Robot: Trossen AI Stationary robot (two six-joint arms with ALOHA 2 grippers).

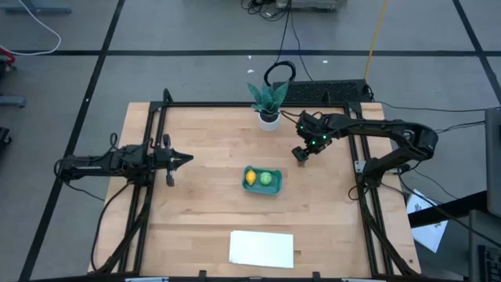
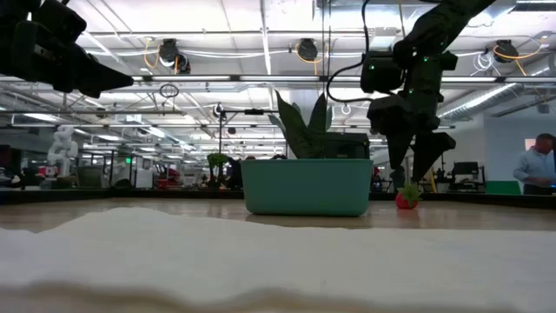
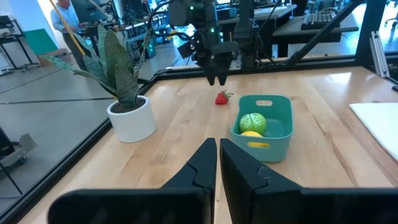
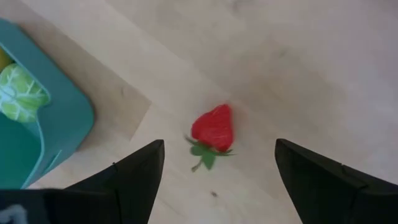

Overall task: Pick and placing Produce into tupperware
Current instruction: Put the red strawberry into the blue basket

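The teal tupperware [image 1: 261, 179] sits mid-table and holds the yellow lemon piece [image 3: 252, 134] and the round green piece [image 3: 252, 121]. The tiny red strawberry-like piece [image 4: 213, 129] lies on the wood just beyond the tub's right far corner, also seen low [image 2: 406, 200]. My right gripper [image 4: 219, 144] is open and hovers straight above the red piece, pointing down, one finger on each side, touching nothing. My left gripper [image 3: 217, 163] is shut and held above the table's left side [image 1: 176, 160].
A leafy plant in a white pot [image 1: 268, 106] stands near the far edge, just left of my right arm. A flat white sheet [image 1: 261, 248] lies at the near edge. Bare wood lies between the tub and my left gripper.
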